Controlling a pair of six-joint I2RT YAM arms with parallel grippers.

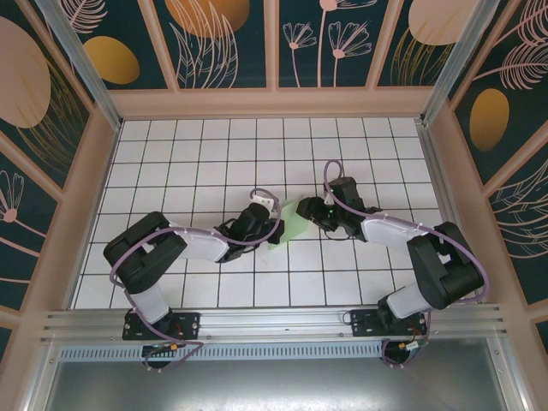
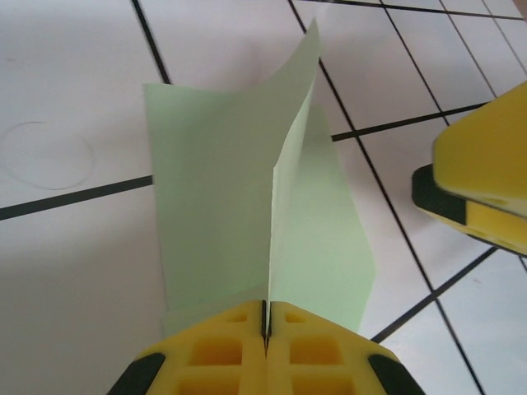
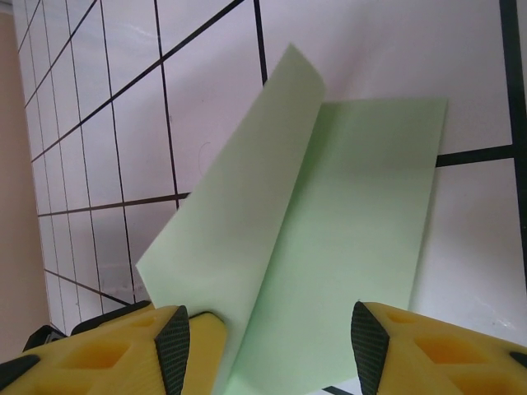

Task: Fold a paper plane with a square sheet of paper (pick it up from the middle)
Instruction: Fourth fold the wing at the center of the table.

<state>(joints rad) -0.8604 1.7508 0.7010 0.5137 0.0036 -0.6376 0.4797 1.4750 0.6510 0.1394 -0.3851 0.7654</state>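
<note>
You find the mint-green sheet of paper [image 1: 292, 221] on the white tiled table [image 1: 197, 154], about at the middle of it, and it does not lie flat. In the left wrist view the sheet [image 2: 222, 197] has one flap that stands up along a crease, while the other parts rest on the tiles on both sides of this crease. In the right wrist view the sheet [image 3: 346, 230] shows the same long crease, with one half raised and the other half lying on the table.

The left gripper [image 1: 274, 229] is at the left edge of the sheet. Its yellow fingers [image 2: 216, 350] are pressed together, and the standing flap is caught between them [image 2: 265, 329].

The right gripper [image 1: 313, 209] is at the right side of the sheet, close to the table. Its jaws are partly open [image 3: 272, 350] over the near edge of the sheet. One finger [image 3: 177, 350] is just beside the raised half, but whether it touches the paper you cannot tell.
</note>
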